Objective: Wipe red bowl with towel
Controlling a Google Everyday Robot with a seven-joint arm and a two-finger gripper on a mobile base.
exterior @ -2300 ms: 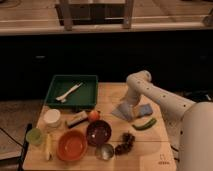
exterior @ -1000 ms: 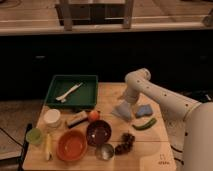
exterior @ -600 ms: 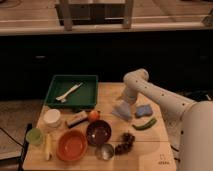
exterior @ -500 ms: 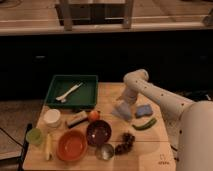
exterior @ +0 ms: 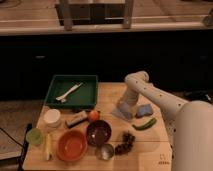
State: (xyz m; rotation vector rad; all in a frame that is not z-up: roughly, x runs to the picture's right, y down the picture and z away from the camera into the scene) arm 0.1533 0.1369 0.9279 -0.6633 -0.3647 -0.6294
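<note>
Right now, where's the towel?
In the camera view, the towel lies on the right half of the table, just left of the blue sponge, with the gripper right at its top edge.

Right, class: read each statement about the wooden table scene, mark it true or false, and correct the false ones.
1. The pincer is down at the towel. True.
2. The towel lies inside the red bowl. False: it lies on the table, well to the right of the bowl.
3. The green tray holds a pale utensil. True.
4. The blue sponge sits left of the red bowl. False: it sits at the right, beside the towel.
5. A dark bowl stands just right of the red bowl. True.
</note>
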